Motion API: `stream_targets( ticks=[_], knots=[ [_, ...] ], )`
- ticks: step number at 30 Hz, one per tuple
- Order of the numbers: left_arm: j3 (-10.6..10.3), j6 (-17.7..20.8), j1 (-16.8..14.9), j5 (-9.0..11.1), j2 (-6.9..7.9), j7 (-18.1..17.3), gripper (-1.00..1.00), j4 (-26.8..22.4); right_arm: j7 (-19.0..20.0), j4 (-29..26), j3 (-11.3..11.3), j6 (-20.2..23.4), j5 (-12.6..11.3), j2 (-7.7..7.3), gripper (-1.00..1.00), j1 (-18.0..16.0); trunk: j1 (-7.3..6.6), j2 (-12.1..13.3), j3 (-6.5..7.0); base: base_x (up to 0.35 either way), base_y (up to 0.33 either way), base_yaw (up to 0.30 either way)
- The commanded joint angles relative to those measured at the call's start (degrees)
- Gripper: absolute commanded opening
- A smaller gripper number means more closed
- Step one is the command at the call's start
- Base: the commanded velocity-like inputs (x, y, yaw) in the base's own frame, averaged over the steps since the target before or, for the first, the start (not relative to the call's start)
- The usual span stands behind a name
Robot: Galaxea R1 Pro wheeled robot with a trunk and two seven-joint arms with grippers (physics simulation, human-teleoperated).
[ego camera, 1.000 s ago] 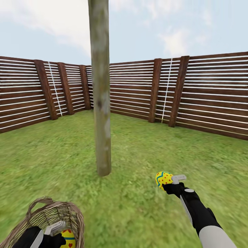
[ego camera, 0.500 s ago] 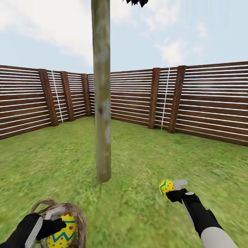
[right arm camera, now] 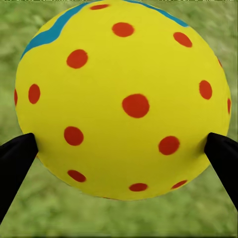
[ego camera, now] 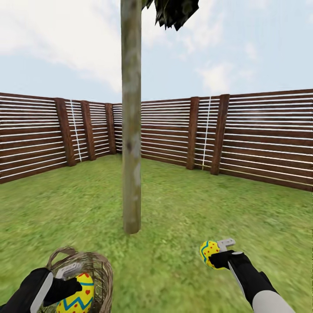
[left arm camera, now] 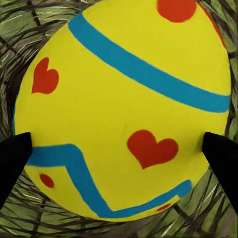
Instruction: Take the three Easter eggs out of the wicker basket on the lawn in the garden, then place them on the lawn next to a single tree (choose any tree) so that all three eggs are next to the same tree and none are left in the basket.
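While the left gripper (ego camera: 71,282) clamps a yellow egg with red hearts (ego camera: 79,298) between its black fingertips (left arm camera: 14,153), that egg sits at the rim of the wicker basket (ego camera: 98,271), at about seven o'clock in the head view. At five o'clock, the right gripper (ego camera: 214,256) pinches a second egg with red dots (ego camera: 208,251) above the lawn (ego camera: 174,208), its pads (right arm camera: 220,151) pressed to either side. The tree (ego camera: 131,152) rises at the centre, its pale trunk meeting the grass between the two arms. Beyond it, the slatted brown fence (ego camera: 261,134) closes the garden from nine to three o'clock.
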Motion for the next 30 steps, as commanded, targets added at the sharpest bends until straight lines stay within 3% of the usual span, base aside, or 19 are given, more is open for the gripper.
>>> stream_targets(
  ticks=[1,7,9,11,15,16,17,18,20,22,25,30],
  knots=[
    [0.27,0.18,-0.03,-0.07,0.03,-0.37,-1.00,-0.09,0.51,0.01,-0.28,0.22,0.64,0.17,-1.00,-0.02,-0.08,0.04,0.16,-0.042,0.000,0.000],
    [0.86,-0.20,-0.03,0.01,-0.24,-0.34,-1.00,-0.12,0.65,2.32,-0.25,0.51,0.76,0.22,-1.00,-0.02,-1.40,2.45,1.23,-0.004,0.000,0.000],
    [0.83,-0.26,-0.03,0.01,-0.41,-0.31,-1.00,-0.08,0.88,2.82,-0.11,5.59,0.89,0.10,-1.00,-0.02,-1.83,3.25,1.59,0.000,0.000,0.000],
    [0.72,-0.27,-0.03,0.01,-0.63,-0.25,-1.00,-0.04,0.80,3.00,1.19,7.73,1.58,-0.05,-1.00,-0.02,-2.27,4.05,1.95,0.000,0.000,0.000],
    [0.68,-0.27,-0.03,0.01,-0.70,-0.14,-1.00,-0.03,0.66,1.54,0.07,0.80,2.90,-0.14,-1.00,0.05,-3.15,5.66,2.67,0.000,0.000,0.000],
    [0.65,-0.27,-0.03,-0.03,-0.73,-0.10,-1.00,0.01,0.62,1.47,-0.36,5.69,3.47,-0.16,-1.00,0.06,-3.37,6.06,2.85,0.000,0.000,0.000],
    [0.57,-0.27,-0.03,-0.06,-0.80,-0.06,-1.00,0.04,0.84,0.39,-0.45,20.14,4.29,-0.12,-1.00,0.06,-3.59,6.46,3.03,0.000,0.000,0.000],
    [0.53,-0.27,-0.03,-0.07,-0.90,-0.05,-1.00,0.07,0.93,-2.23,-0.44,28.72,4.60,-0.09,-1.00,0.07,-3.81,6.86,3.21,0.000,0.000,0.000],
    [0.51,-0.32,-0.03,-0.03,-1.03,-0.03,-1.00,0.66,0.90,-5.32,-0.44,33.20,5.03,0.12,-1.00,0.07,-4.25,7.66,3.57,0.000,0.000,0.000],
    [0.44,-0.37,-0.03,-0.03,-1.09,0.03,-1.00,2.11,0.70,-6.88,-0.62,32.70,4.77,1.00,-1.00,0.07,-4.69,8.46,3.93,0.000,0.000,0.000],
    [0.42,-0.36,-0.03,-0.06,-1.08,0.04,-1.00,2.47,-0.28,-9.28,-0.97,24.07,4.37,2.12,-1.00,0.40,-5.35,9.67,4.47,0.000,0.000,0.000],
    [0.43,-0.36,-0.03,-0.24,-1.05,0.04,-1.00,2.43,-0.58,-10.17,-0.99,22.25,4.17,3.42,-1.00,1.53,-6.45,11.67,5.36,0.000,0.000,0.000]
  ],
)
